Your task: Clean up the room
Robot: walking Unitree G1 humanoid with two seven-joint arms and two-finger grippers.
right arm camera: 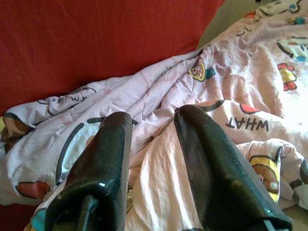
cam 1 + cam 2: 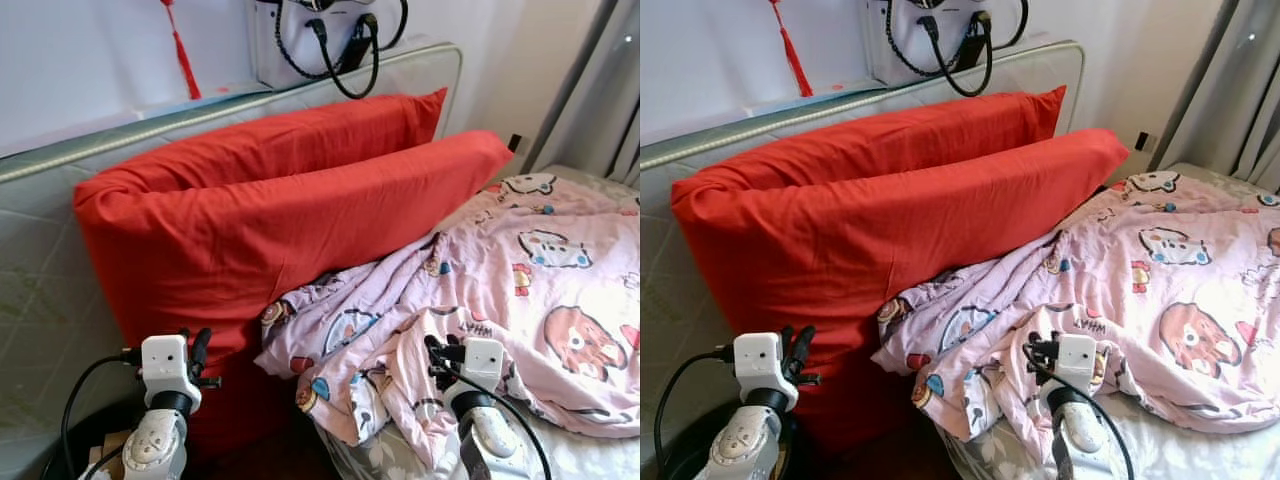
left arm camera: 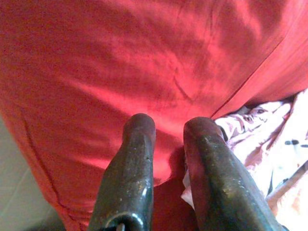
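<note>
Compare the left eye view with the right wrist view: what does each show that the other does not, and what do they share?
Left eye view alone: the black-handled bag on the headboard, the red tassel, the curtain and the left gripper by the pillows. Right wrist view alone: a close-up of the word "WHAT" printed on the quilt. Shared: the red pillows, the pink cartoon quilt and the right gripper, open over the quilt.
</note>
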